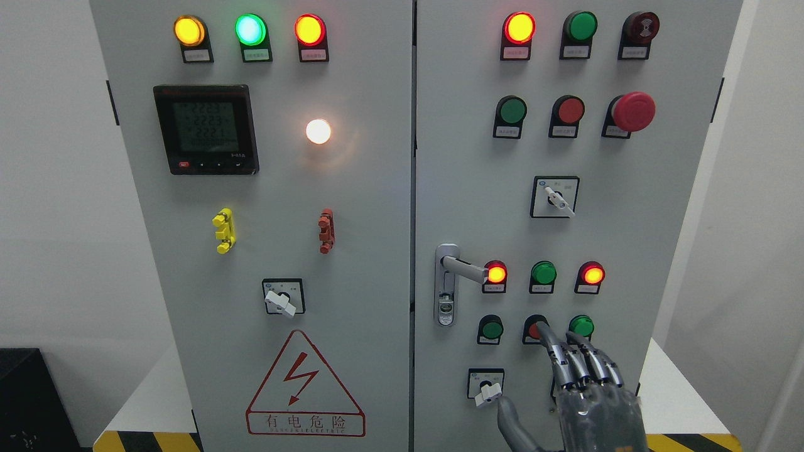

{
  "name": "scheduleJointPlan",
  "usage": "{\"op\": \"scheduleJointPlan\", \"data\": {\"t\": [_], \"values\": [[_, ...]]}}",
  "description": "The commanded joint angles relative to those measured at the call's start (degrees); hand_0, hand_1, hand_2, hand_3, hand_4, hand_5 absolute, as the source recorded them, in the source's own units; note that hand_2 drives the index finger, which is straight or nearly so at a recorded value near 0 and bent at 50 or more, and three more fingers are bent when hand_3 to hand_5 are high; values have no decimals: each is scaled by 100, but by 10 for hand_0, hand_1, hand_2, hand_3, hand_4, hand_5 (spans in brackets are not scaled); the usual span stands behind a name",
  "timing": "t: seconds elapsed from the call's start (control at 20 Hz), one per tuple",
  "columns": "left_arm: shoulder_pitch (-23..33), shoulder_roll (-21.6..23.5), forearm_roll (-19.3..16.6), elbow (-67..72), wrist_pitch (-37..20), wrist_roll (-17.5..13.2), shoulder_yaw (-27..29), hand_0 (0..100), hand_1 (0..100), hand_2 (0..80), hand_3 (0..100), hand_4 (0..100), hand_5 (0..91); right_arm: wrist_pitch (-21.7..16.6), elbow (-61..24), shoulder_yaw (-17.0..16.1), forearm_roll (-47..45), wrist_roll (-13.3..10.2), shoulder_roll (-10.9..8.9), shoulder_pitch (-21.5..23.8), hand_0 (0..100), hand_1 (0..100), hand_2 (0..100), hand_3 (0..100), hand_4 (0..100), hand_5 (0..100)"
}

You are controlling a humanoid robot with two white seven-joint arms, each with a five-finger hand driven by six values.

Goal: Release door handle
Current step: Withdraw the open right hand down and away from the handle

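Filling most of the view, the grey electrical cabinet (377, 251) stands with its two doors shut, the seam between them running down the middle. The right door (659, 238) carries the task's thing: the door handle (461, 269), a silver lever on a tall backplate near the seam, lying level and pointing right toward a lit red lamp (496, 274). Nothing touches it, so the release looks already done, judging from how things lie.

The right hand (587, 383) rises from the bottom edge, well below and to the right of the handle. Its fingers are stretched out straight and close together, holding nothing, with the tips (545, 333) lying over a red push button (534, 328) in the lower row. The thumb points left toward a small rotary switch (485, 384). Held flat like this, the hand seems to be clear of the lever rather than reaching for it.

The wrist and arm are cut off by the frame, and whether the fingertips actually press the panel cannot be told. The left hand is not visible. The labels under the lamps are too small to read, and the red button is half hidden behind the fingers.
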Motion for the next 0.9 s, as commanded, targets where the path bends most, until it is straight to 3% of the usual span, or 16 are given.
{"op": "scheduleJointPlan", "data": {"t": [0.0, 0.85], "values": [[0, 0, 0, -97, 5, -12, -114, 0, 0, 25, 84, 11, 0, -2, -223, -481, -165, -4, 2, -68, 380, 273, 0, 0, 0, 0], [0, 0, 0, -97, 5, -12, -114, 0, 0, 25, 84, 12, 0, -11, -416, -464, -165, 49, 2, -209, 383, 273, 0, 0, 0, 0]]}}
